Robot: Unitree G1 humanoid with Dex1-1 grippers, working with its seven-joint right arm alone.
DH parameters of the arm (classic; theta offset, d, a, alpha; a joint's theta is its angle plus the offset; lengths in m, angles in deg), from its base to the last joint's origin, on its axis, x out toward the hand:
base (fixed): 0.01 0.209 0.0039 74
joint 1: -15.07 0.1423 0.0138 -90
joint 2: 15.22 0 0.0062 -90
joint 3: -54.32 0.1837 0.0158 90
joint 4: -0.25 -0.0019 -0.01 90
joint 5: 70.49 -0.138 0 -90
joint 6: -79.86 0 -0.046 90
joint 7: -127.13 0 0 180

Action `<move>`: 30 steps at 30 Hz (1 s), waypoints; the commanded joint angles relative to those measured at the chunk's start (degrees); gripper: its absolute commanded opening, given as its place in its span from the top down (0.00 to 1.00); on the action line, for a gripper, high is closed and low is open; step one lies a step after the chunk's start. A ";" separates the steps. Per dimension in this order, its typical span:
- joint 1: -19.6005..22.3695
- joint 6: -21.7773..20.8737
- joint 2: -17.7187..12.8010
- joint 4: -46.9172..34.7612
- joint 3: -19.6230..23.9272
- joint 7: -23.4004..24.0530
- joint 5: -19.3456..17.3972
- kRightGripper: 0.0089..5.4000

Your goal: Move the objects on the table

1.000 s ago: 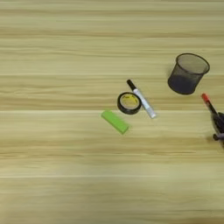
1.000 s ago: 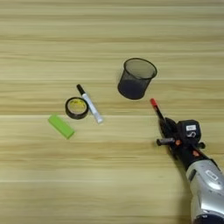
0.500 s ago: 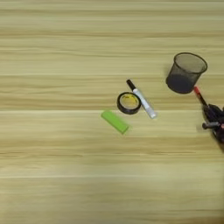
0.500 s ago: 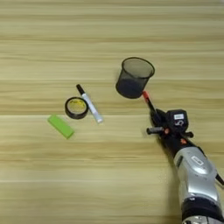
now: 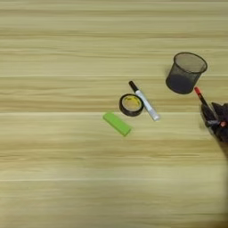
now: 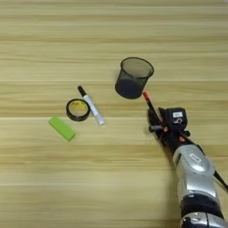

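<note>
Right of centre on the bench, the tool is starting to open on the pen, still around its lower black part; red tip points up-left at the cup and sits just beside the cup's base, not inside. Versus a second ago the arm has carried the pen up and left toward the cup, so the gap has shrunk from clear to almost nothing. Likely step: drop the pen in the cup; it seems to need a lift over the rim first. Tape, marker and block are unmoved, clustered left of the cup, marker just beside the tape, block a bit apart below-left. Cup upright.
</note>
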 commanded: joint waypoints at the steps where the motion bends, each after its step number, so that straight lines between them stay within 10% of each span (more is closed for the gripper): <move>1: 1.08 -0.29 -1.63 -3.39 0.66 1.85 0.39 0.60; 21: -8.92 6.81 3.00 -33.52 -2.82 3.88 0.87 0.23; 30: -7.09 9.65 6.06 -35.95 -8.10 2.01 1.25 0.06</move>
